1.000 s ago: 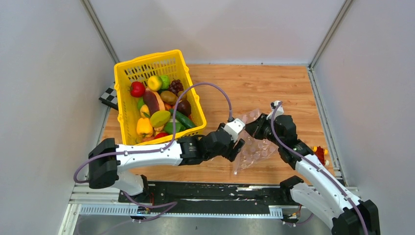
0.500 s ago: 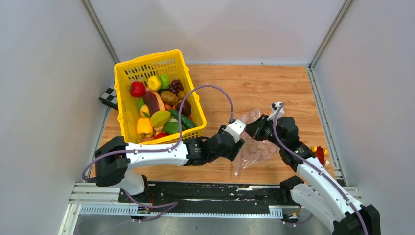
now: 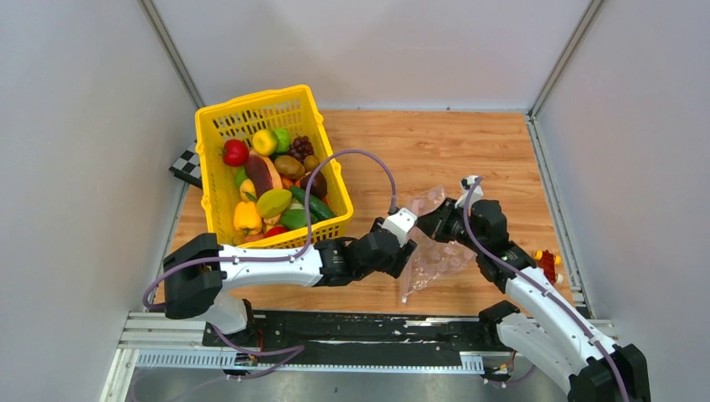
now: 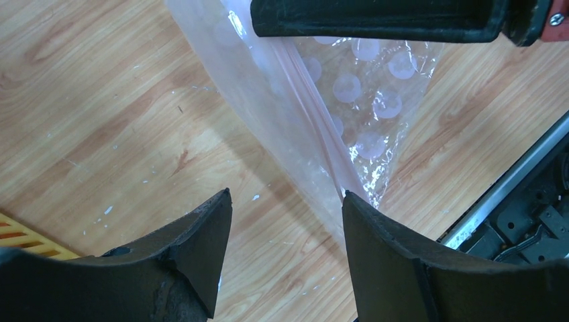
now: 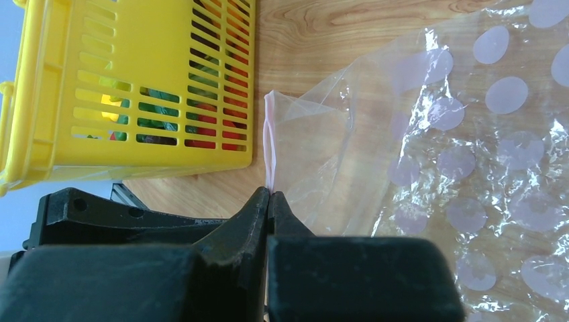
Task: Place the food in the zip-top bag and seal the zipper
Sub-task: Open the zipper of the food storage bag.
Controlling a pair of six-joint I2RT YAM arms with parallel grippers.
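Now, your right jaws: clamped on the zipper [image 5: 270, 134].
Your left jaws: apart, one beside the bag [image 4: 349, 87], over the tabletop [image 4: 100, 100].
Food [image 3: 275, 203]: in the basket [image 3: 259, 111].

Food [image 3: 272, 180] in basket [image 3: 289, 232], bag [image 3: 435, 260] to its right

I see the zip-top bag [image 5: 429, 134] as clear, crinkled, glossy plastic, its zipper [image 4: 315, 107] a smooth pinkish strip. The table [image 4: 100, 100] is wood grain, flecked white. The basket [image 3: 251, 115] is shiny yellow plastic; the left gripper [image 4: 285, 201] looks matt black, scuffed.
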